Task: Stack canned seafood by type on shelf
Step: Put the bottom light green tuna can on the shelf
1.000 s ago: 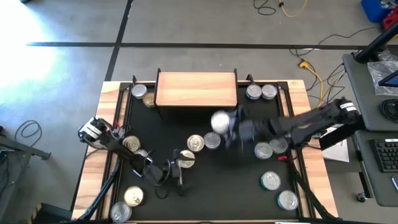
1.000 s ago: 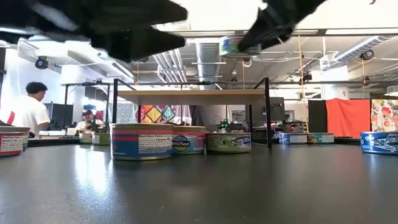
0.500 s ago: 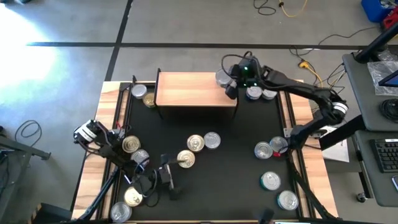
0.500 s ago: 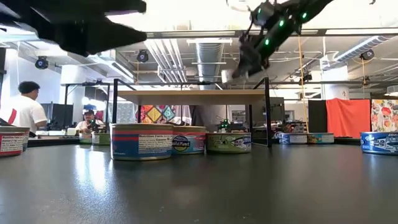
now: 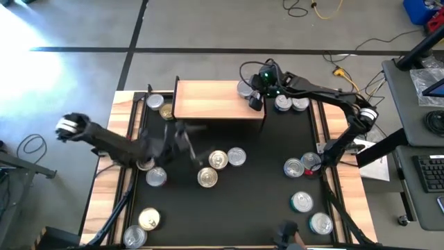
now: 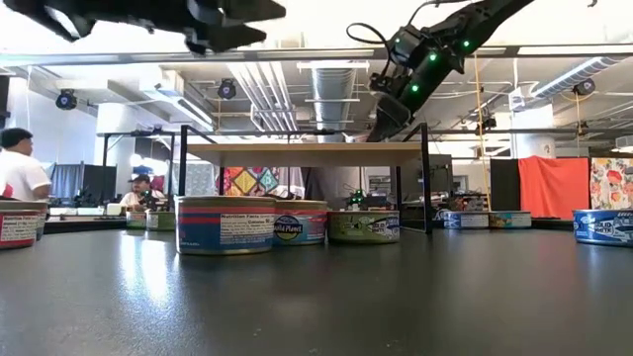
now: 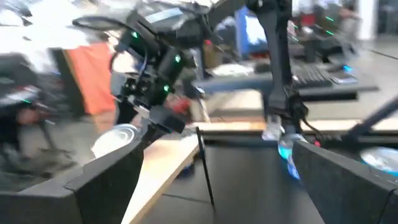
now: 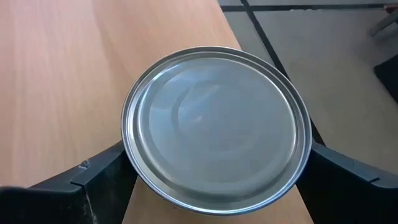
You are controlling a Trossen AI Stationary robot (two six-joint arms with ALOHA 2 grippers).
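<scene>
Over the right end of the wooden shelf [image 5: 218, 98], the right gripper [image 5: 251, 91] holds a silver-lidded tin [image 8: 216, 129] between its fingers [image 8: 99, 177], the tin resting on the board near its edge. Across the black table [image 5: 250, 201], the left gripper [image 5: 182, 133] hangs with fingers spread wide and empty above loose tins [image 5: 218, 160].

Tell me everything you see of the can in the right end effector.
The can is a short round metal tin with a plain, shiny silver lid and raised rim, lying flat and level. It sits between the fingers of the right end effector, over the right back corner of the light-wood shelf. Whether it rests on the board cannot be told. Its side label is hidden.
</scene>
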